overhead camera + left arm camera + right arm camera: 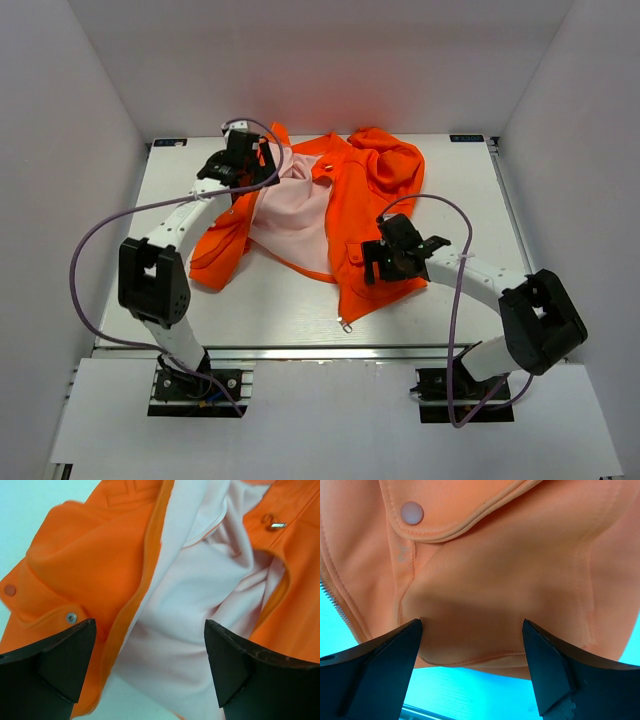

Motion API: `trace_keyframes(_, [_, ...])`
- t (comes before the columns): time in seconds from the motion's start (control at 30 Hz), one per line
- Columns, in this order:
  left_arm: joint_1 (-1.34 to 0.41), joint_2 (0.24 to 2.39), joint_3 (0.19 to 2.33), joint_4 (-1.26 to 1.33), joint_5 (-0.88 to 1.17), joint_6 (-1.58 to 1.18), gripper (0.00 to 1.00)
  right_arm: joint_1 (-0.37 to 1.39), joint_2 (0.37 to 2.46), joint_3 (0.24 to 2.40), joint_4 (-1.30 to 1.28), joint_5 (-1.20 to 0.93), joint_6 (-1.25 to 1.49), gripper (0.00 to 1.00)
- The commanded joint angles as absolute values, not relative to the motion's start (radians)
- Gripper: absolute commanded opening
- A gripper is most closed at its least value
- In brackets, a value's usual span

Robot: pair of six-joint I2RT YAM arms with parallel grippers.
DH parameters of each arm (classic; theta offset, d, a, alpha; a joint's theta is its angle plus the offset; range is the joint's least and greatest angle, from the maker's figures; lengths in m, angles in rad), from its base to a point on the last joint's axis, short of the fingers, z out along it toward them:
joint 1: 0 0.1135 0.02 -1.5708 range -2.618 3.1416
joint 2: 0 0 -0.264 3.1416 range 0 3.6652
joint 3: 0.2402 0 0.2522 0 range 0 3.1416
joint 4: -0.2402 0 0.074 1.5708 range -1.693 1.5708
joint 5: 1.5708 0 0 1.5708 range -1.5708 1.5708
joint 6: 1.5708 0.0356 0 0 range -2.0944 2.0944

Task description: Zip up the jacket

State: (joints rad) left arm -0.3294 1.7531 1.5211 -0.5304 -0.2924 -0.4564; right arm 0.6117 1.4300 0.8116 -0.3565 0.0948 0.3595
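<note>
On the white table (250, 310), between pale walls, the jacket (360, 195) lies spread open and unzipped, with its pink lining (295, 215) showing. Your left gripper (150, 630) hangs wide and empty over the far front edge. Your right gripper (472, 627) is just as wide above the near hem, beside the zipper teeth (335, 605). They are likely placed to bring the two edges together.

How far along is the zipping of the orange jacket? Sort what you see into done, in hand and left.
Done: little; the jacket lies on the table, front open, pink lining showing. In hand: nothing gripped; the left claw hangs open over the lining edge, the right claw open over the lower pocket panel. Left: joining the front edges and zipping up.
</note>
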Motion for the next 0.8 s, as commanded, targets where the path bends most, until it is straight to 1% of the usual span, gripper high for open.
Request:
trace_keyframes(0.0, [-0.328,1.71,1.422,-0.479,-0.288,-0.416,0.98,0.611,1.427,0.824,-0.33,0.06,0.387,0.86])
trace_keyframes(0.1, [-0.328,1.746,1.445,-0.54,-0.292,-0.385,0.98,0.612,1.401,0.798,-0.331,0.066,0.391,0.86])
trace_keyframes(0.17, [-0.328,1.779,1.448,-0.548,-0.235,-0.364,0.98,0.612,1.385,0.785,-0.333,0.083,0.396,0.86])
trace_keyframes(0.27, [-0.33,1.813,1.436,-0.546,-0.203,-0.354,0.9,0.611,1.365,0.77,-0.334,0.1,0.396,0.86])
trace_keyframes(0.33, [-0.33,1.833,1.456,-0.563,-0.233,-0.365,0.79,0.611,1.361,0.765,-0.337,0.103,0.394,0.86])
trace_keyframes(0.37, [-0.33,1.848,1.475,-0.613,-0.247,-0.383,0.68,0.612,1.358,0.767,-0.344,0.104,0.394,0.86])
trace_keyframes(0.4, [-0.33,1.871,1.494,-0.635,-0.264,-0.393,0.46,0.612,1.356,0.769,-0.345,0.103,0.393,0.86])
trace_keyframes(0.43, [-0.33,1.878,1.528,-0.656,-0.27,-0.397,0.3,0.611,1.353,0.765,-0.347,0.103,0.388,0.86])
trace_keyframes(0.47, [-0.331,1.878,1.542,-0.688,-0.275,-0.412,0.11,0.612,1.35,0.762,-0.344,0.104,0.387,0.86])
trace_keyframes(0.5, [-0.336,1.859,1.552,-0.698,-0.284,-0.417,0.0,0.611,1.345,0.758,-0.339,0.103,0.384,0.86])
trace_keyframes(0.63, [-0.377,1.766,1.604,-0.727,-0.323,-0.439,0.0,0.612,1.338,0.713,-0.315,0.06,0.365,0.85])
trace_keyframes(0.77, [-0.465,1.749,1.745,-0.828,-0.331,-0.456,0.0,0.612,1.318,0.677,-0.288,0.037,0.364,0.85])
